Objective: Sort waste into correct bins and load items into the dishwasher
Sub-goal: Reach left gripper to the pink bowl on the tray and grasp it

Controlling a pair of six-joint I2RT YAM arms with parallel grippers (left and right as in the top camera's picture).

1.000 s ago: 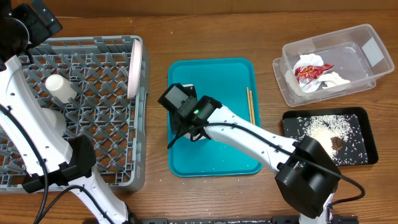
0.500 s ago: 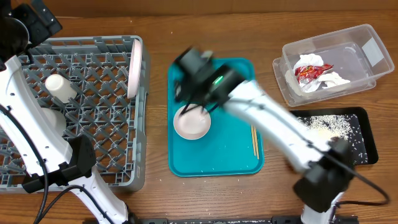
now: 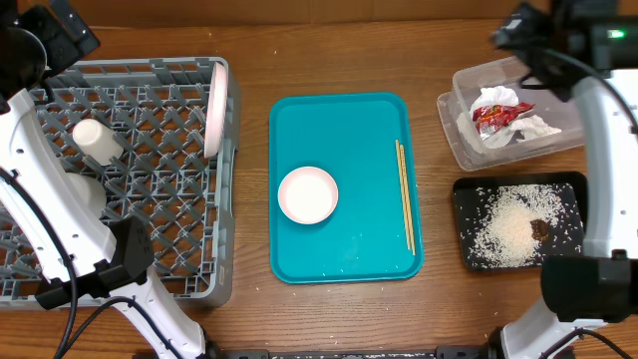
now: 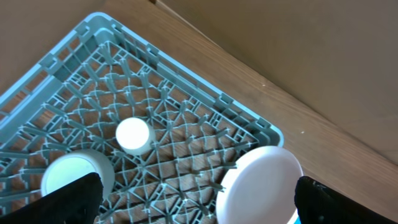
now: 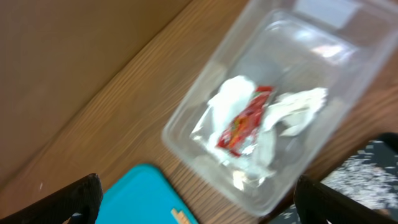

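Looking down from the overhead camera, I see the grey dish rack [image 3: 150, 229] on the left of the tabletop [image 3: 349, 50]. The white plate [image 3: 213, 110] stands on edge against its right wall. The small cup [image 3: 97, 140] sits on the lattice floor, and one bowl [image 4: 74, 180] is just beside it.

The teal tray [image 3: 349, 140] in the middle carries the second bowl [image 3: 307, 194], mouth up. The chopsticks [image 3: 405, 194] lie side by side along the tray's right edge, well apart from that bowl.

On the right, the clear tub [image 3: 588, 75] holds the red wrapper [image 3: 498, 113] and the crumpled tissue [image 3: 538, 128]. In front of it, the black tray [image 3: 588, 199] holds the scattered rice [image 3: 508, 227] with the brown lump [image 3: 539, 228] among the grains.

My left gripper [image 4: 196, 202] hangs high above the rack with its fingers spread wide and nothing between them. My right gripper [image 5: 196, 202] hangs over the tub, also spread wide and empty.
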